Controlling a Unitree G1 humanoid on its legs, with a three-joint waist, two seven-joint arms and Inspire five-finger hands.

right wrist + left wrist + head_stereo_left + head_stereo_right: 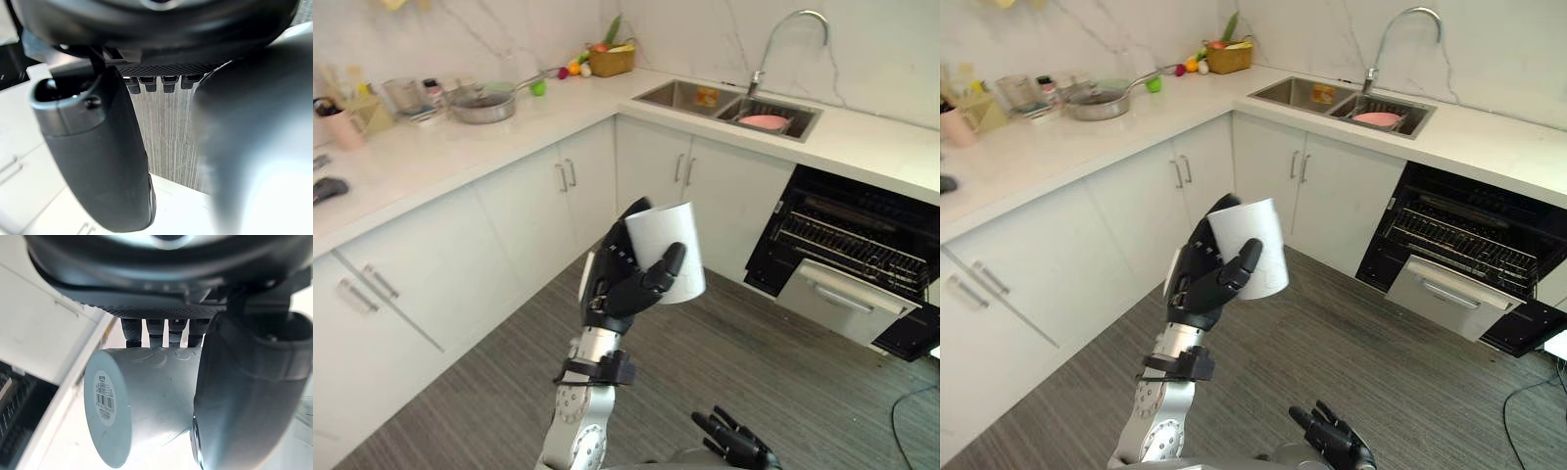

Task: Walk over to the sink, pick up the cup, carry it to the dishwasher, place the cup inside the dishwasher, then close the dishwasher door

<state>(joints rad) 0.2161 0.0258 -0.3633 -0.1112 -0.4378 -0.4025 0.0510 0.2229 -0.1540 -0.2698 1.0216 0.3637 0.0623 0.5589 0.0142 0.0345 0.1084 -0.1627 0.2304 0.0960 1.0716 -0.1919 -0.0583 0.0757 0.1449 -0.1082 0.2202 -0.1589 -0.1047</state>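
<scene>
Carriage of the cup is judged to be the step in hand.

Left eye view: the left hand (617, 284) is raised before the robot, fingers behind and thumb across the front of the white cup (668, 250), gripping it clear of any surface. The cup's long axis stands near upright, leaning a little toward the robot's left. The sink (685, 95) lies well apart, on the far counter. The dishwasher (862, 245) stands open to the right of the sink, rack (847, 240) exposed, door (837, 299) down. The right hand (736, 443) hangs low, fingers loosely spread, holding nothing.

Right eye view: same arrangement; the cup is nowhere near the rack.

Left wrist view: the fingers (156, 328) curl over the far side of the cup and the thumb (244, 396) presses the near side. The flat base, bearing a label (103, 396), points sideways, to the left of the picture; the mouth points away and is not seen.

Right wrist view: short straight fingers and thumb with bare floor (171, 137) beyond; nothing grasped.

Assessment: pick-up is complete; placing and door closing are outstanding. The next move calls for a turn and walk to the right, grip unchanged, then lowering the cup onto the rack, probably tipping it mouth down.
</scene>
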